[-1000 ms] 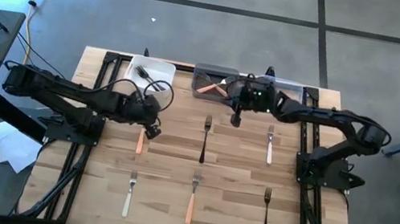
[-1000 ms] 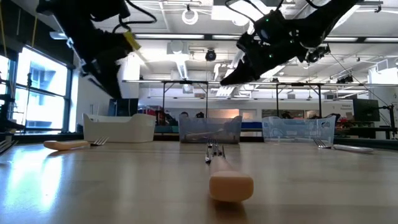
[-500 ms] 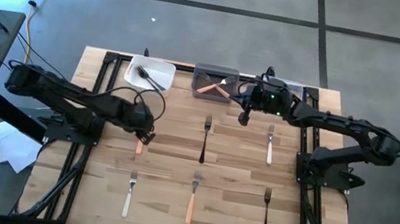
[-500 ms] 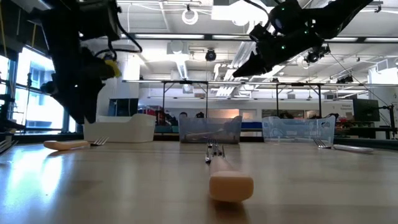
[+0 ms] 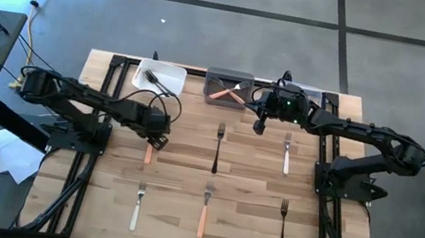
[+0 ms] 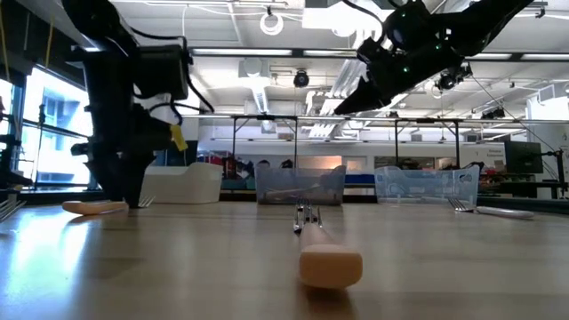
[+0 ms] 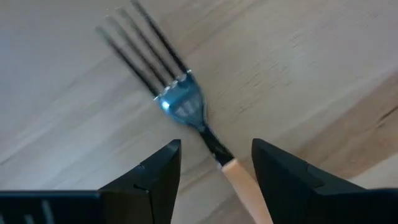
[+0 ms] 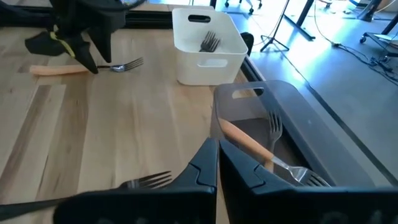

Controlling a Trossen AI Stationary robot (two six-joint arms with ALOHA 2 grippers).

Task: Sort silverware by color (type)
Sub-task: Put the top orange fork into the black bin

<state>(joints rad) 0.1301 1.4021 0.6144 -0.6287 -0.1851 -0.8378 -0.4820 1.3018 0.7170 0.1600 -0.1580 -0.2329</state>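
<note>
The left tool (image 5: pixel 159 138) is down at the surface (image 5: pixel 247 220) with its two dark fingers (image 7: pixel 155 177) spread open, one on each side of an orange-handled fork (image 7: pixel 199 127). The fork lies flat beneath it, tines pointing away past the fingertips and the peach handle running back between them, so its long axis passes slantwise through the gap instead of squarely across it. The neck, where metal meets handle, sits right between the fingertips. I'd judge a plain closing of the fingers would catch it there.

That fork has bright silver tines, a thin dark neck and a smooth, slim peach handle; light, and likely to swivel if pinched off-centre.

The right tool (image 5: pixel 258 127) hangs well above the surface near the grey bin (image 5: pixel 228 87), fingers pressed together with nothing in them. It is far from this fork; the left arm is clearly nearer. A black-handled fork (image 5: pixel 217 146) lies just beyond the right tool.
</note>
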